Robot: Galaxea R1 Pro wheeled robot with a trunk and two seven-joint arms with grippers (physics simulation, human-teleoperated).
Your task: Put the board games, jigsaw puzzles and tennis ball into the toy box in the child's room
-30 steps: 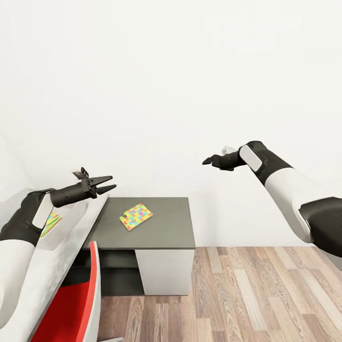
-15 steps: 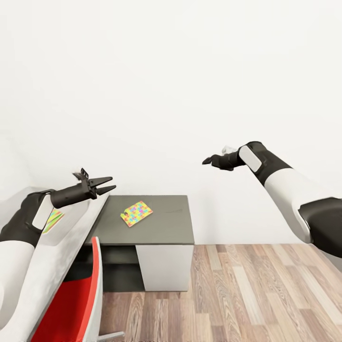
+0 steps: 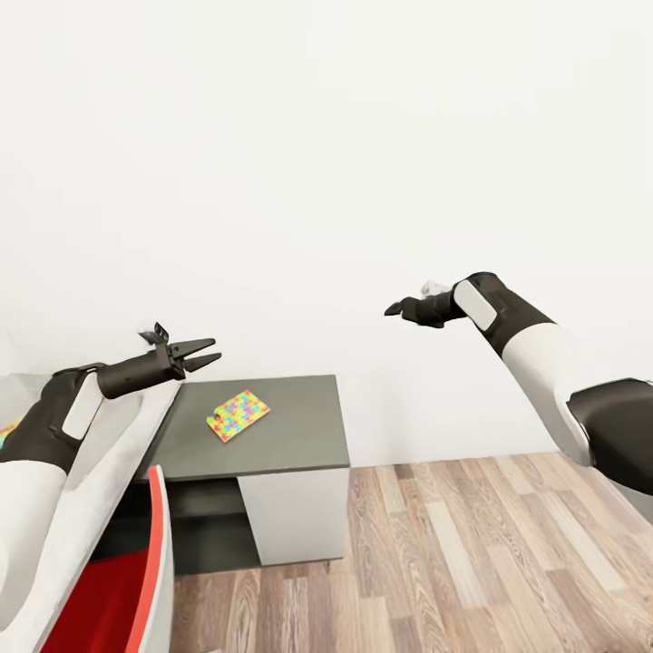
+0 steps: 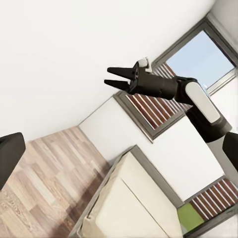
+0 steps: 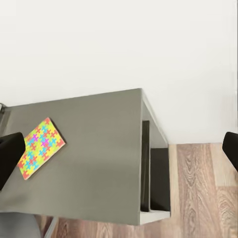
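One jigsaw puzzle (image 3: 238, 414), a jagged multicoloured panel, lies flat on the lower dark grey cabinet top (image 3: 290, 435); the right wrist view has the puzzle (image 5: 40, 147) too. The pale table (image 3: 109, 453) runs along the left, with a colourful scrap (image 3: 7, 428) at the picture's edge. My left gripper (image 3: 201, 351) hovers open and empty above the table's corner. Held high over the floor, my right gripper (image 3: 393, 309) is open and empty, as its spread fingers (image 4: 113, 71) show in the left wrist view. The window beyond the bed (image 4: 134, 198) shows a green patch (image 4: 191, 216).
A red chair (image 3: 109, 589) stands tucked at the table's near side. The cabinet has an open shelf (image 3: 204, 499) beneath its top. Wood plank floor (image 3: 472, 553) spreads to the right, a white wall behind. Dark-framed windows (image 4: 198, 59) rise beyond the bed.
The whole head view has shifted: cabinet, puzzle and chair now sit further left in the picture, so the camera has moved. Both arms hold the same pose.
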